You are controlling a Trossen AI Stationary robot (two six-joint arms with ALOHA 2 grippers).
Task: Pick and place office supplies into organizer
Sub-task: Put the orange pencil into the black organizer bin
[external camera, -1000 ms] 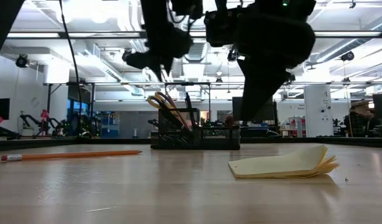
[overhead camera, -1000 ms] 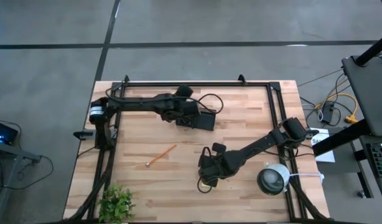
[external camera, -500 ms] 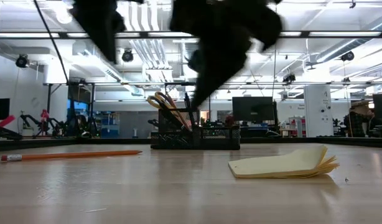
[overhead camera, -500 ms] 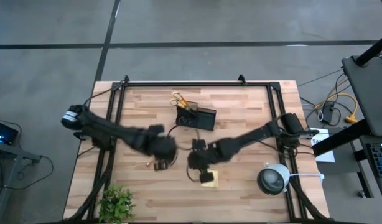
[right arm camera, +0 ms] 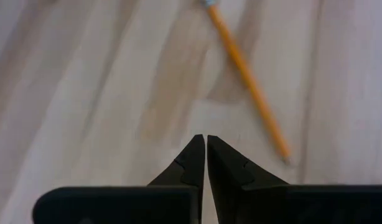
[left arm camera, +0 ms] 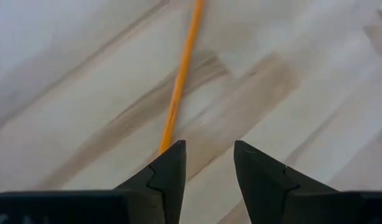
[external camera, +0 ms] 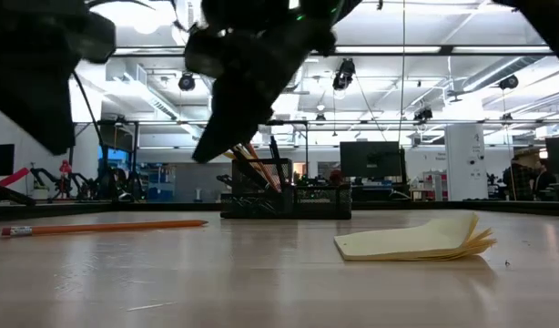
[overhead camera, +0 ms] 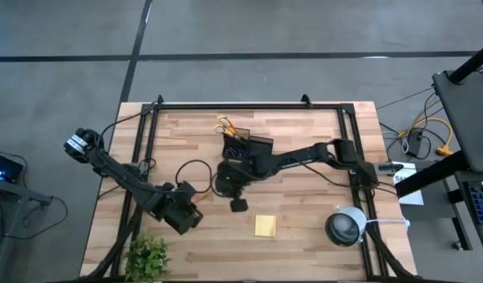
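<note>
An orange pencil lies flat on the wooden table, left of the middle. My left gripper hovers open just over the pencil's near end, which shows beside one fingertip; nothing is between the fingers. My right gripper is shut and empty over the table's middle, with the pencil ahead of it. The yellow sticky-note pad lies flat near the front. The black organizer stands at the far middle, with yellow-handled scissors and pens upright in it.
A small green plant stands at the near left corner and a round white device at the near right. Black frame rails run along the left, right and far edges. Bare wood lies between the pad and the plant.
My left gripper has swung from the organizer toward the table's near left, sinking and rolling, and now hangs over the pencil. My right gripper has left the sticky-note pad and gone toward the table's middle and left. The pad now lies uncovered; the pencil has not moved.
</note>
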